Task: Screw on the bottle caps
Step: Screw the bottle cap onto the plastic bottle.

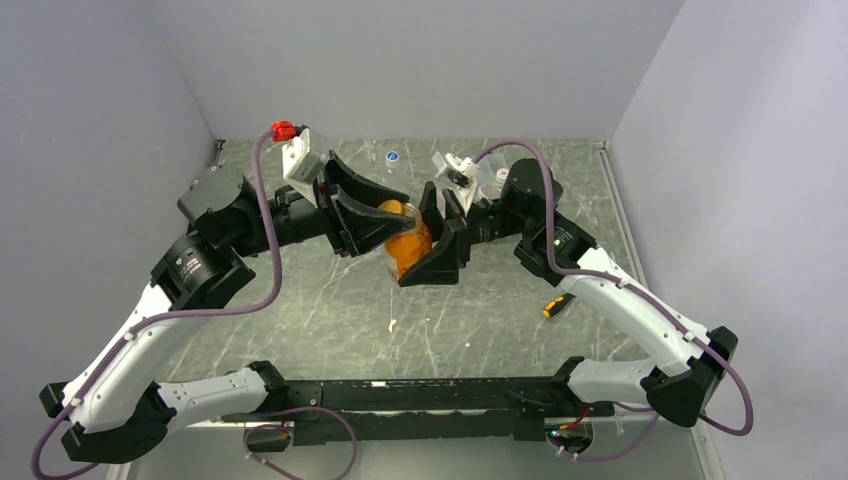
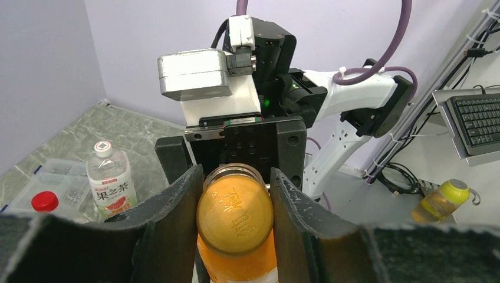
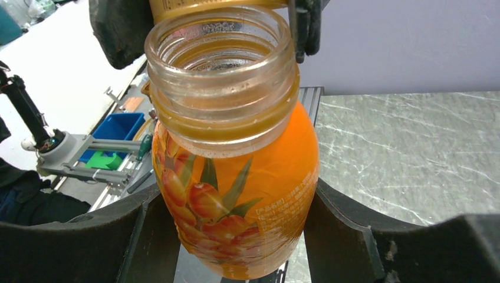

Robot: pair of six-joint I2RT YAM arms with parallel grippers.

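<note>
Squat orange bottle [image 3: 236, 194]: above centre tabletop [image 1: 480, 310], right gripper [image 1: 425, 240] jaws clamped on body | orange cap [image 2: 234, 215]: left gripper [image 1: 385, 220] jaws clamped on it, at bottle's mouth | open threaded neck: right wrist view, hidden from top

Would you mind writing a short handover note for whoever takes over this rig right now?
Grippers: the left gripper is shut on the orange cap; the right gripper is shut on the squat orange bottle, mid-table.
Where: the cap sits just off the bottle's open mouth, threads bare. The white-labelled bottle stands by the clear box with a whitish cap on top. The red cap is beside it; what it sits on is hidden.
Done: nothing I can confirm as tight.
Left: seat and turn the orange cap, then check the others.
</note>
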